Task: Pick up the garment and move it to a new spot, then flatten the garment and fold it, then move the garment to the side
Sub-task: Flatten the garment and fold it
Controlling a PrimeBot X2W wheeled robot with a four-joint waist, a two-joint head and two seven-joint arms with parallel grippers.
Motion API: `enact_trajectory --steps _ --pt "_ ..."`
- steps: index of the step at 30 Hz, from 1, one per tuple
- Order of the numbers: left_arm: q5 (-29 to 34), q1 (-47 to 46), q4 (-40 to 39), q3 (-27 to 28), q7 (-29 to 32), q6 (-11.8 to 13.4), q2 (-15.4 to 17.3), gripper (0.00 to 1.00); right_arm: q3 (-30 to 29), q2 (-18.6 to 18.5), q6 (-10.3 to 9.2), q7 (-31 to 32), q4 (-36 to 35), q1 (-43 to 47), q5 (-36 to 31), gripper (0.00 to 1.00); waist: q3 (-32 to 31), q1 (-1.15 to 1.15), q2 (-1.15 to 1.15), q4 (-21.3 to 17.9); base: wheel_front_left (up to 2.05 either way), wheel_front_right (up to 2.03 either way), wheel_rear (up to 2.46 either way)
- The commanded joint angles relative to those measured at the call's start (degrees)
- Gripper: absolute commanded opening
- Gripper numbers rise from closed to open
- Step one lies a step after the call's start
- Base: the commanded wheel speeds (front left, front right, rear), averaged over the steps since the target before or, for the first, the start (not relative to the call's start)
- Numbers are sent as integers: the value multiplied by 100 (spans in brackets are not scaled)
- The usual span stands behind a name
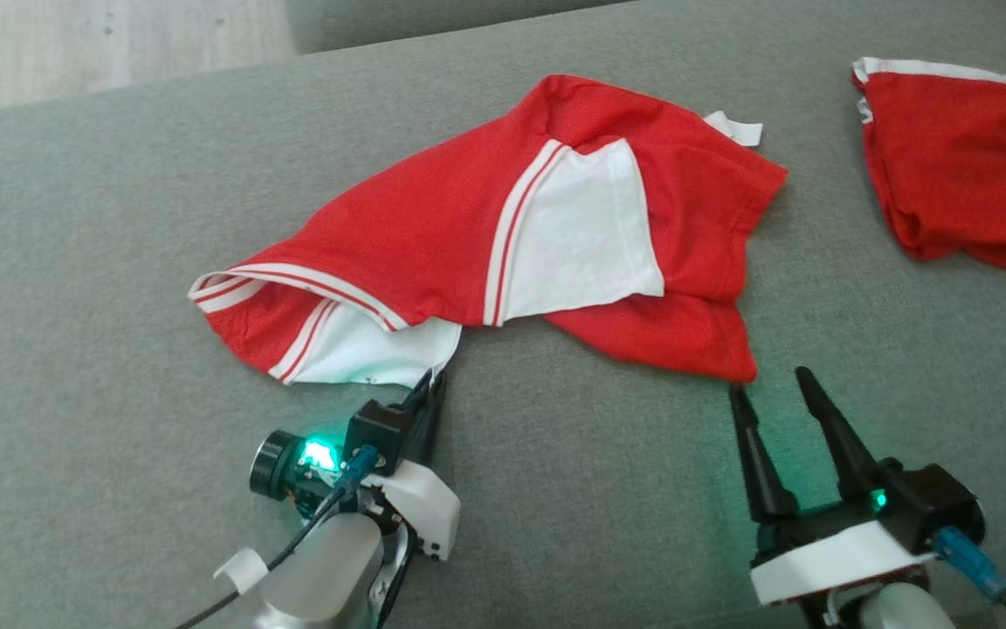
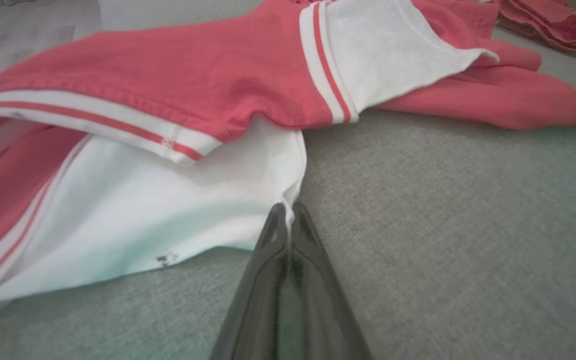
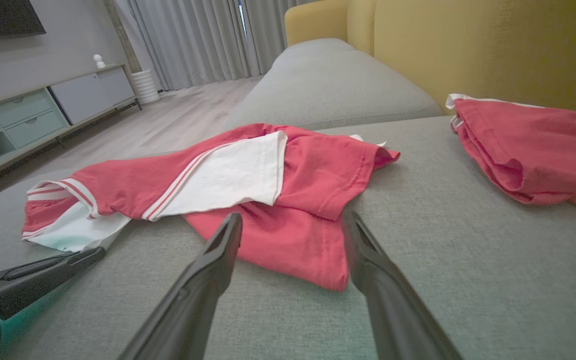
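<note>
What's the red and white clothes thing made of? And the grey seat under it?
The red and white garment looks like soft, matte knit cloth, maybe cotton: it rumples and has stitched hems. The grey sofa seat looks like coarse woven upholstery, matte with a speckled weave.

Before me is a grey fabric sofa seat (image 1: 119, 218), its woven cover flat and smooth. A red and white shirt (image 1: 433, 236) lies crumpled across the middle of it, with a striped hem toward my left, a red flap toward my right and a white panel turned up on top. Well apart from it, at my far right, a second red garment (image 1: 966, 166) with a white edge lies loosely folded on the same seat.
</note>
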Motion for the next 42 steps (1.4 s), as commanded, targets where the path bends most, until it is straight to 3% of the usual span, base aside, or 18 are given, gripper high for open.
enact_trajectory --steps 1,5,10,18,28,30,31,32,33,34,35,36,42 --pt "-26 -94 -51 82 -14 58 44 0 60 -94 -4 -63 -119 -110 -33 100 -29 0 0 51 0 0 0" --pt "190 -106 -632 314 -26 313 135 0 -222 -36 -4 -63 203 -107 -107 100 -97 0 0 212 0 0 0" --pt "550 260 -1722 784 -28 561 604 0 -476 44 -4 -63 987 -261 -412 100 -185 0 0 395 0 0 0" --pt "909 696 -2629 1097 -28 575 1128 0 -680 124 -4 -63 1891 -760 -826 100 -221 0 0 632 0 0 0" --pt "1013 806 -2797 1191 -29 527 1103 0 -842 152 -4 -63 2426 -1149 -965 98 -181 0 0 785 0 0 0" --pt "1030 814 -2809 1210 -29 518 1092 0 -835 152 -4 -63 2447 -1194 -959 83 -173 0 0 794 0 0 0" --pt "1040 821 -2815 1224 -29 515 1095 0 -834 153 -4 -63 2441 -1208 -966 57 -169 0 0 795 0 0 0" --pt "1049 826 -2820 1237 -29 512 1100 0 -837 153 -4 -63 2434 -1216 -968 42 -166 0 0 798 0 0 0" --pt "1057 832 -2823 1252 -29 507 1104 0 -843 153 -4 -63 2424 -1221 -976 29 -165 0 0 800 0 0 0" --pt "1057 832 -2823 1252 -29 507 1104 0 -843 153 -4 -63 2424 -1221 -976 29 -165 0 0 800 0 0 0" --pt "1065 838 -2822 1267 -29 503 1108 0 -852 153 -4 -63 2407 -1223 -991 7 -166 0 0 799 0 0 0" --pt "1073 844 -2821 1282 -29 500 1112 0 -861 153 -4 -63 2384 -1221 -1000 0 -170 0 0 799 0 0 0" --pt "1183 881 -2990 1444 -29 523 1203 0 -1021 154 -4 -63 2073 -1136 -1036 0 -358 0 0 781 0 0 0"
